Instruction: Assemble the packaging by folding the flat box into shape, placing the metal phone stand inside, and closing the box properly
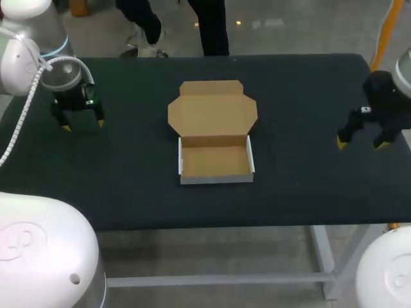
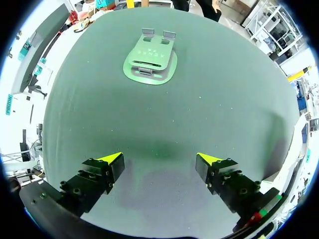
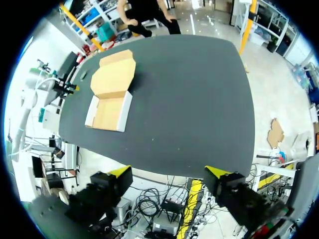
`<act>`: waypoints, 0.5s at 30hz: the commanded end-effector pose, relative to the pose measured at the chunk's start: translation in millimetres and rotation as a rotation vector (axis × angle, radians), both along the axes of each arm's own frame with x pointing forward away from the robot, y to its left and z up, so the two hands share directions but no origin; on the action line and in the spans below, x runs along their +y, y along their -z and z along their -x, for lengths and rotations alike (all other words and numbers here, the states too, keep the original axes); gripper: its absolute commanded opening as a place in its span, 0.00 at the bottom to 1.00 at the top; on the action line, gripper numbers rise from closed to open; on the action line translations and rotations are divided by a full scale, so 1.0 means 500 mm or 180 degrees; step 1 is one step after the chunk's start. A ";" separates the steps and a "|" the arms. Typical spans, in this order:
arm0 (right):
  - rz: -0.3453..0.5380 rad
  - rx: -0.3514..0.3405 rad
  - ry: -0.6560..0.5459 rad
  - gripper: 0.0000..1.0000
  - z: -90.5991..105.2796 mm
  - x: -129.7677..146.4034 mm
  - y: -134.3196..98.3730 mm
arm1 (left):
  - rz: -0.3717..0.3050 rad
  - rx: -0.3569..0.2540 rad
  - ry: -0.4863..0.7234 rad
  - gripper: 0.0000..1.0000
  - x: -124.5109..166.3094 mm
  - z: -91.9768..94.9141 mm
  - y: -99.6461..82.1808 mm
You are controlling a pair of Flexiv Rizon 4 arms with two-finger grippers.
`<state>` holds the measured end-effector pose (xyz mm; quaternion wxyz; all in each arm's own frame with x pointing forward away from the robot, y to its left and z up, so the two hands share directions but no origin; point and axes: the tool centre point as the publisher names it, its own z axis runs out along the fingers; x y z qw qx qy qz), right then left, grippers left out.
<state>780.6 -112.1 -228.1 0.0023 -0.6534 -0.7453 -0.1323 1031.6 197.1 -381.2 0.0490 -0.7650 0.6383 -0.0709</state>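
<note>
The cardboard box (image 1: 215,159) stands at the middle of the table as a shallow tray with white outer walls. Its lid (image 1: 212,109) lies flat and open behind it. The box (image 3: 109,97) also shows far ahead of the right gripper in the right wrist view. A pale green metal phone stand (image 2: 149,59) lies flat on the cloth well ahead of my left gripper (image 2: 160,159), which is open and empty. In the head view my left gripper (image 1: 82,124) hovers at the table's left and the stand does not show. My right gripper (image 1: 361,142) (image 3: 168,173) hangs open at the right, empty.
The table (image 1: 308,83) is covered in a dark cloth. Bare cloth lies between each gripper and the box. In the right wrist view the right gripper sits out over the table's near edge (image 3: 164,172).
</note>
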 end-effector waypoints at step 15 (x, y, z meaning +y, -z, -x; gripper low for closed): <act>0.0003 0.0014 -0.0002 1.00 0.001 -0.001 -0.005 | 0.0067 0.0110 0.0123 1.00 0.036 -0.089 0.012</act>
